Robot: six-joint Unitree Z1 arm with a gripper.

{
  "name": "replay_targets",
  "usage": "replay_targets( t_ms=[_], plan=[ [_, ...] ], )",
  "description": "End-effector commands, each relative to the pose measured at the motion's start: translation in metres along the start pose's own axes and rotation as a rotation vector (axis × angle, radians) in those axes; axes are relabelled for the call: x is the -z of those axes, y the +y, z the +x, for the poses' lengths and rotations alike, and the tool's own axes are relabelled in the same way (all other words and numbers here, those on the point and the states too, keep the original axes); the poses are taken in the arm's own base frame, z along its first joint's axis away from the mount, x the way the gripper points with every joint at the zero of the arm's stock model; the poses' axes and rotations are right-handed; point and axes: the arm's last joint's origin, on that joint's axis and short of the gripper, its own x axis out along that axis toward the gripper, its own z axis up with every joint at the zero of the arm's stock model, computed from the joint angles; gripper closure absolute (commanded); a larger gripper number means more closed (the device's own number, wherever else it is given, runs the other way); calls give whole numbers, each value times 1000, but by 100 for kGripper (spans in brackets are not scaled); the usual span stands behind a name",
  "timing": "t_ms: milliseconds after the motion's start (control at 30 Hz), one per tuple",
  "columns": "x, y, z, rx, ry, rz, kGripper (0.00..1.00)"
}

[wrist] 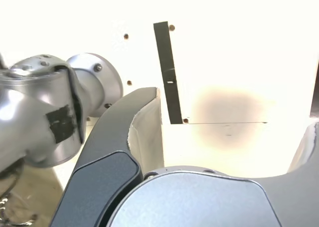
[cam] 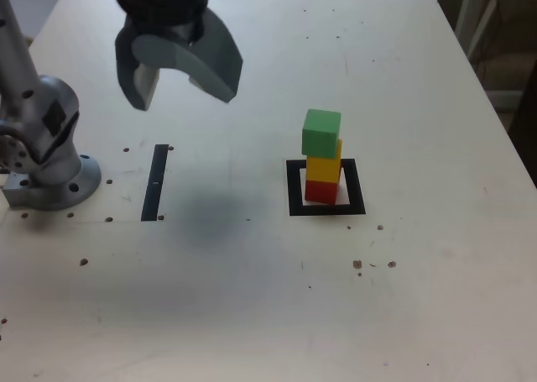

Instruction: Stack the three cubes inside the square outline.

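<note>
Exterior view: we see the gripper raised high over the table near the view's upper left, jaws spread wide apart with nothing between them. It hangs well apart from the stack. The three cubes stand as one tower: red cube at the bottom, yellow cube on it, green cube on top. We note the green one sits slightly skewed and shifted toward the view's left relative to the yellow. The tower's base rests on the pale centre of the square outline, inside the black frame. A thin black strip lies on the table between the arm base and the outline, with a soft shadow just beside it. Wrist view confirms the jaws open: one finger with its pale pad is visible, the strip shows on the table beyond it, and no cube is in that frame.
</note>
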Motion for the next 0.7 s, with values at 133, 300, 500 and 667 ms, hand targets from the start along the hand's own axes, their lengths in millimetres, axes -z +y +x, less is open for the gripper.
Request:
replay_targets(
  t_ms=[133,300,500,667],
  plan=[
    [22,-5,44,37,49,-19,1],
    [24,-4,58,38,89,-36,1],
    [25,2,83,51,123,-86,1],
    [21,4,99,57,181,-93,1]
  ],
)
